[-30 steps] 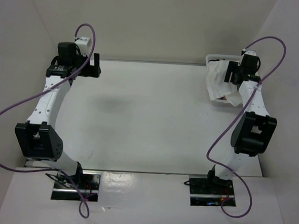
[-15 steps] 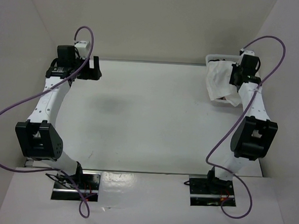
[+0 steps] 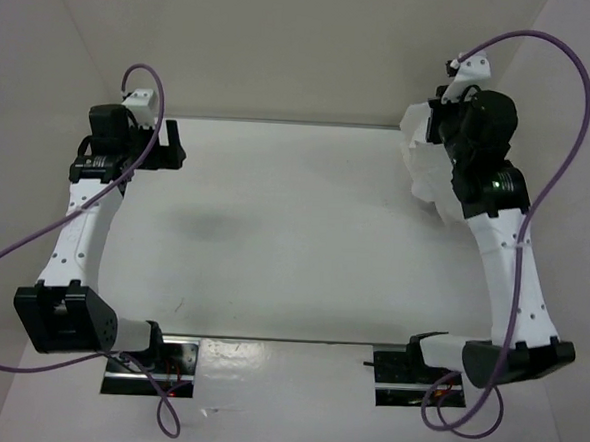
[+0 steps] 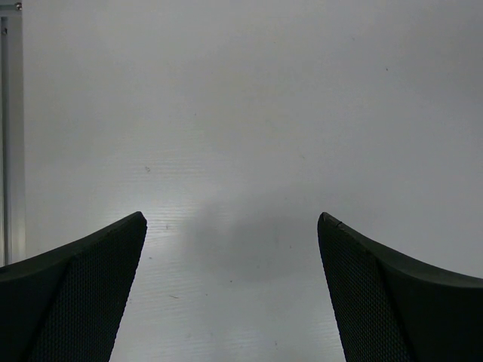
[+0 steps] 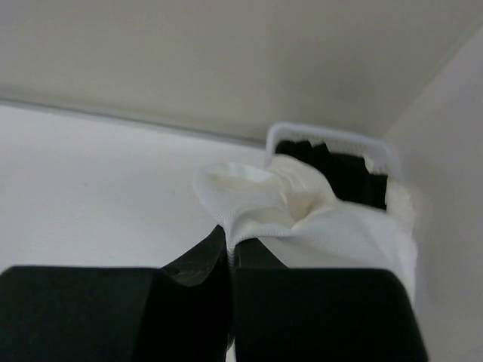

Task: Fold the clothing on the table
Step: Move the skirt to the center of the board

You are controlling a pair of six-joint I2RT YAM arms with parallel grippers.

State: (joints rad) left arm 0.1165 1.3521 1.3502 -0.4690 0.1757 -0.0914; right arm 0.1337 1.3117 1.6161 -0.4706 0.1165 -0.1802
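The white clothing (image 3: 424, 171) hangs bunched at the far right corner of the table (image 3: 294, 241). My right gripper (image 3: 434, 129) is shut on a fold of it. In the right wrist view the ribbed white clothing (image 5: 302, 207) is pinched between the two black jaws of the right gripper (image 5: 230, 243), and the rest trails back to the bin behind. My left gripper (image 3: 170, 143) hovers open over the far left of the table. The left wrist view shows the left gripper (image 4: 232, 217) with its fingers wide apart and only bare table (image 4: 249, 113) between them.
A clear plastic bin (image 5: 332, 138) stands in the far right corner with a black garment (image 5: 349, 172) inside. White walls close in the back and both sides. A grey rail (image 4: 11, 136) runs along the table edge by the left gripper.
My right gripper has shut on the white clothing and the right arm has risen, lifting the cloth up from the bin. The left arm has drawn back a little to the left.
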